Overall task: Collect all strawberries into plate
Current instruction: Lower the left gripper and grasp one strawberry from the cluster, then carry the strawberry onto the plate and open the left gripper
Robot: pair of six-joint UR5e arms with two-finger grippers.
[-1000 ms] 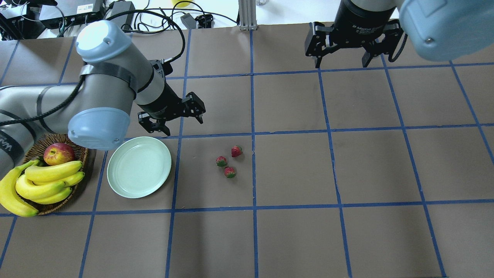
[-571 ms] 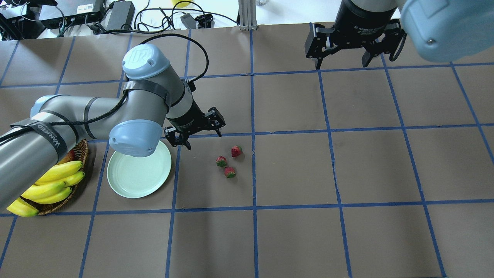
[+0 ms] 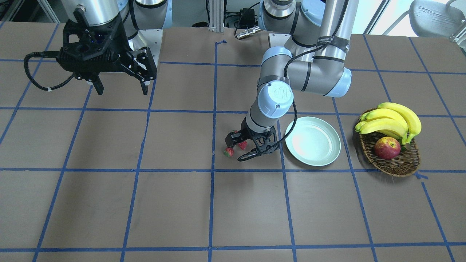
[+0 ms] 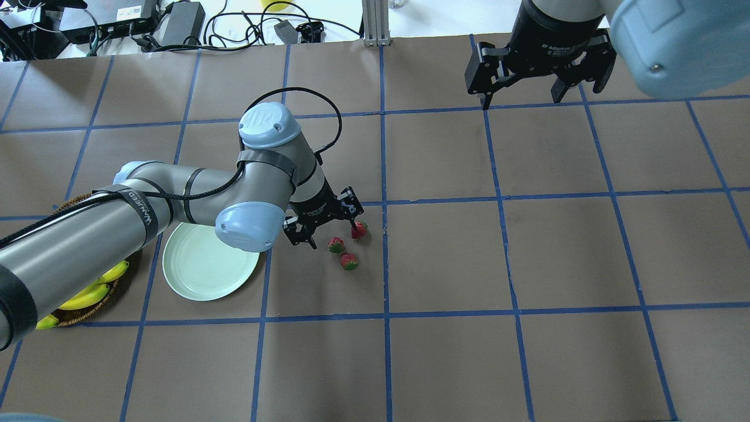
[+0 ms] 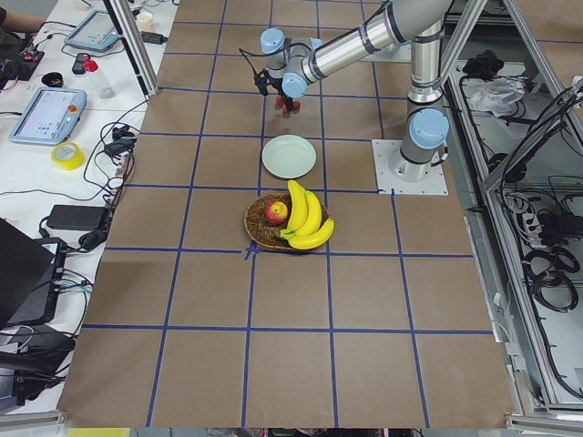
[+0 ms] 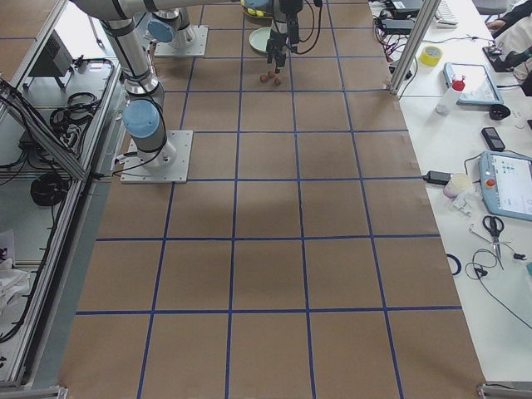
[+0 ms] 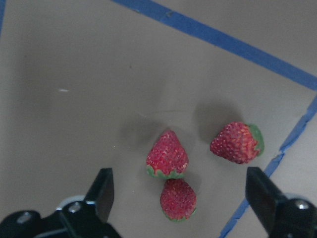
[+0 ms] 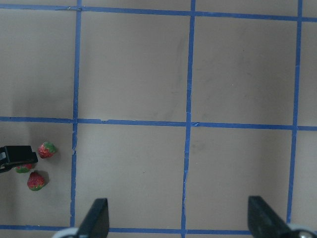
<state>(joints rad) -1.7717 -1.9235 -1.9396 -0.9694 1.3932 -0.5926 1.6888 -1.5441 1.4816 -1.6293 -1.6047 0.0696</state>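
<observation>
Three small red strawberries lie close together on the brown table: one (image 4: 359, 229), a second (image 4: 336, 244) and a third (image 4: 349, 261). The left wrist view shows them too, the nearest (image 7: 178, 198) between my two fingers. My left gripper (image 4: 330, 231) is open and empty, low over the cluster, with one finger (image 7: 101, 191) on each side. The pale mint plate (image 4: 199, 272) lies empty to the left of the berries, partly under my left arm. It also shows in the front view (image 3: 313, 142). My right gripper (image 4: 520, 97) is open and empty, high at the far right.
A wicker basket (image 3: 391, 165) with bananas (image 3: 391, 120) and a red-yellow apple (image 3: 387, 148) stands beyond the plate. In the overhead view my left arm hides most of it. Blue tape lines cross the table. Cables and boxes lie past the far edge.
My left arm has swung from beside the plate over to the strawberries and lowered, gripper still open. The strawberries, the plate and the right gripper have not moved.
</observation>
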